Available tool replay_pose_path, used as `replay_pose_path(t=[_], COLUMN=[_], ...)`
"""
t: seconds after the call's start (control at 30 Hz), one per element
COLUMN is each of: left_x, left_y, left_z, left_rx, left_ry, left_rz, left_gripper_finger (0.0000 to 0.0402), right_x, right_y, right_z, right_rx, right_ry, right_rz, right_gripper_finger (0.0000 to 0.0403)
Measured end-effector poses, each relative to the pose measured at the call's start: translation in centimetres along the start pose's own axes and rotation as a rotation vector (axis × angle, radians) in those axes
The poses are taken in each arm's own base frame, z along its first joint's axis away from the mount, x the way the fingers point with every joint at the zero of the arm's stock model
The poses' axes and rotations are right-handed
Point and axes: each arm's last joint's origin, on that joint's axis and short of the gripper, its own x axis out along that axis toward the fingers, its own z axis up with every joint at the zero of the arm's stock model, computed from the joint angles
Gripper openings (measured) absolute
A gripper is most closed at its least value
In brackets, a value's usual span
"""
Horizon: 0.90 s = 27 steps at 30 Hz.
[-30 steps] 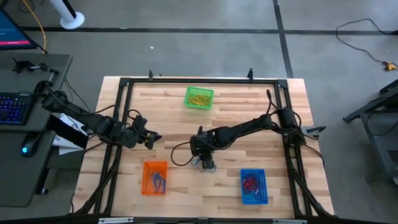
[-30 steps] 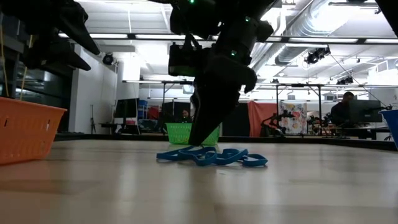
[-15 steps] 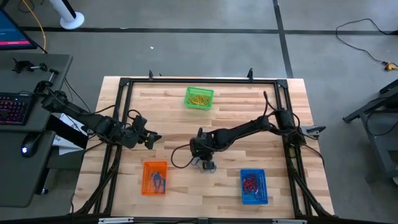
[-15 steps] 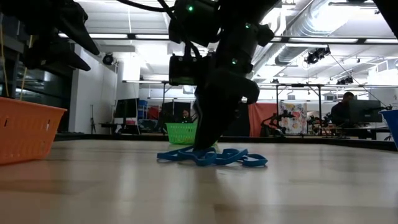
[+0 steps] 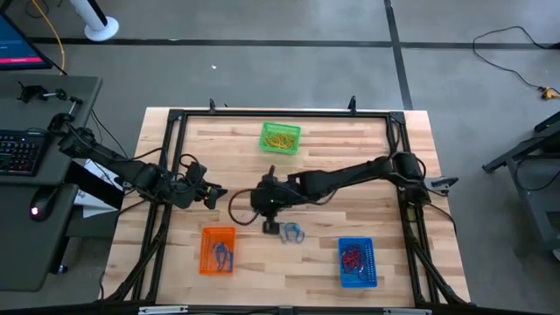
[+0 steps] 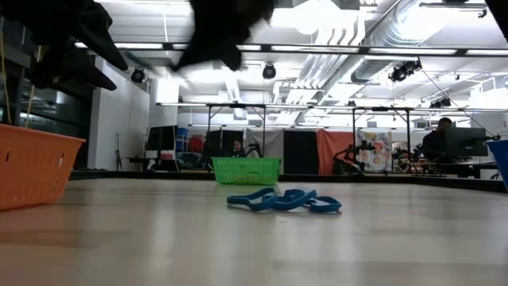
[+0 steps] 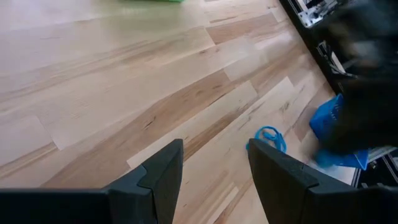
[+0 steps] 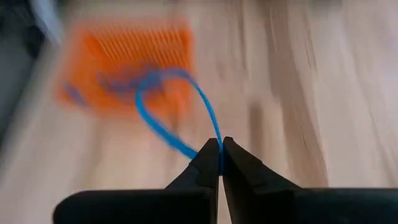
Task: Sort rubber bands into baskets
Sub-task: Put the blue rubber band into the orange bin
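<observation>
Dark jointed arms [image 5: 341,181] (black cables)

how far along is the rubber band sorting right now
Done: yellow bands lie in the green basket, red ones in the blue basket, some blue ones in the orange basket. In hand: the right claw is shut on one blue rubber band. Left: a small blue pile on the table.

The scene is evenly lit from ceiling strip lights [image 6: 333,53], which glare white. The orange basket [image 8: 127,59] is smeared by motion blur; soft shadows are cast.
</observation>
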Motion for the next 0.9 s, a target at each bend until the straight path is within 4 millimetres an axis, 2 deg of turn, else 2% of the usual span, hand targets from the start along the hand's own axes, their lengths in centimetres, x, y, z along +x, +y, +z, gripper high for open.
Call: replay_pose_path(t=[0.1, 0.33, 0.53, 0.67, 0.8, 0.9], left_x=[0.0, 0.0, 0.0, 0.0, 0.0, 0.0], left_y=[0.0, 0.0, 0.0, 0.0, 0.0, 0.0], left_z=[0.0, 0.0, 0.0, 0.0, 0.0, 0.0], left_rx=[0.0, 0.002, 0.0, -0.004, -0.005, -0.005], left_ry=[0.0, 0.0, -0.01, -0.017, -0.018, -0.018], left_rz=[0.0, 0.002, 0.003, 0.004, 0.004, 0.004], left_gripper_finger=[0.0175, 0.0175, 0.0175, 0.0175, 0.0175, 0.0175], right_x=[-0.6, 1.5, 5.0, 6.5, 8.2, 8.7], right_y=[1.4, 4.1, 5.3, 5.5, 5.3, 5.3], right_z=[2.0, 2.4, 1.4, 1.0, -0.1, -0.4], right_rx=[0.015, 0.08, 0.169, 0.238, 0.292, 0.327], right_ry=[-0.151, -0.288, -0.362, -0.399, -0.36, -0.353], right_rz=[0.044, 0.118, 0.172, 0.194, 0.183, 0.187], right_gripper_finger=[0.0001, 0.0, 0.0, 0.0, 0.0, 0.0])
